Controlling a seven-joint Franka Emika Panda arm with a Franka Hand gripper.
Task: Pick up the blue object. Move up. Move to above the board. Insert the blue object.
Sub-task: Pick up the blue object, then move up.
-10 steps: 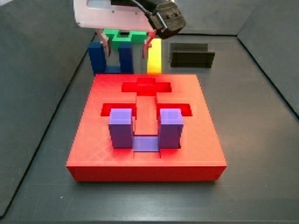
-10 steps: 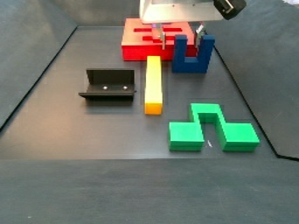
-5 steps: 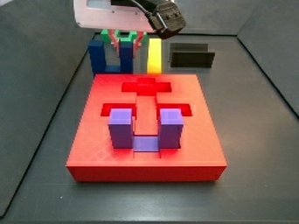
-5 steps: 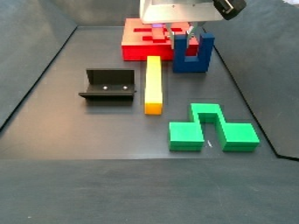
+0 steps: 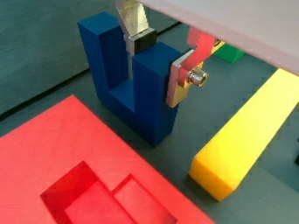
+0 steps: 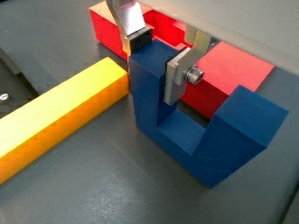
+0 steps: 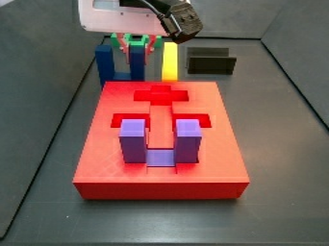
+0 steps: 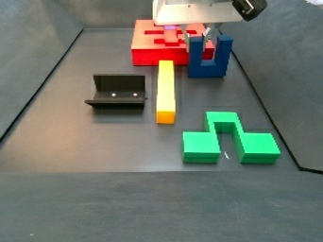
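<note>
Gripper (image 6: pixel 158 57) astride blue object (image 6: pixel 193 131) prong (wrist views).

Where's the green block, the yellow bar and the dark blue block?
green block (image 8: pixel 228 138), side view, its top face.
yellow bar (image 8: pixel 165 90), side view, its top.
blue object (image 6: pixel 198 140), wrist view, its base.

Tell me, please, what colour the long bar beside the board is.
Yellow: the long bar shows best in a side view.

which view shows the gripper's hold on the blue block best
A wrist view: the gripper straddles one prong of the blue block, fingers on either side, the whole U visible. The other wrist view crops the second prong. In both side views the block sits small and far.
</note>
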